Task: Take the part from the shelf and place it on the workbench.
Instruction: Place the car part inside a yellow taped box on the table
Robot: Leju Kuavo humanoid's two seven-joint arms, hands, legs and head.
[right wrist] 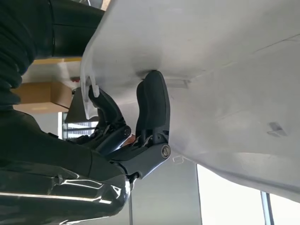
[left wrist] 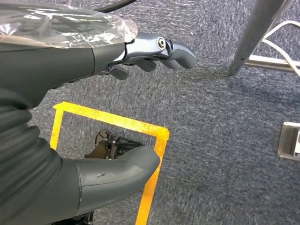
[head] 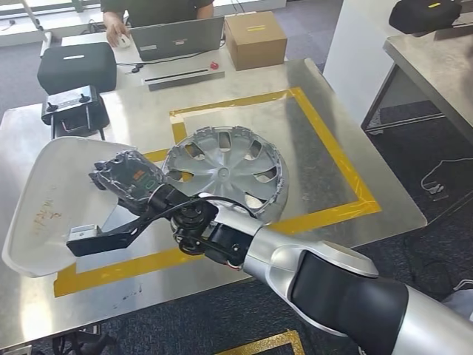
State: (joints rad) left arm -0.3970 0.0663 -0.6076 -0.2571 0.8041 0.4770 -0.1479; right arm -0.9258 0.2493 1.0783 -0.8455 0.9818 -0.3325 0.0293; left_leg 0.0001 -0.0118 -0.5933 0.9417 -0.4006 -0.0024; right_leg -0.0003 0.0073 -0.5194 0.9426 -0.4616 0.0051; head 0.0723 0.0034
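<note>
Your right hand (head: pixel 131 180) sits under its clear plastic cover, so from the head view you cannot see its fingers; the right wrist view shows the fingers (right wrist: pixel 153 105) curled against the pale underside of the white panel (head: pixel 53 200), gripping it at its edge. That panel is the part: a wide, flat, rounded sheet held over the near left of the worktop (head: pixel 312 144), beside the silver wheel cover (head: pixel 228 171). The panel hides the worktop below it and part of the yellow tape outline (head: pixel 335 166), and its near left edge is still short of the worktop's near edge. The wheel cover lies inside the outline, partly hidden by your right arm. Bare metal lies open inside the outline beyond the wheel cover. Your left hand (left wrist: pixel 106 112) hangs over carpet, fingers apart, holding nothing.
</note>
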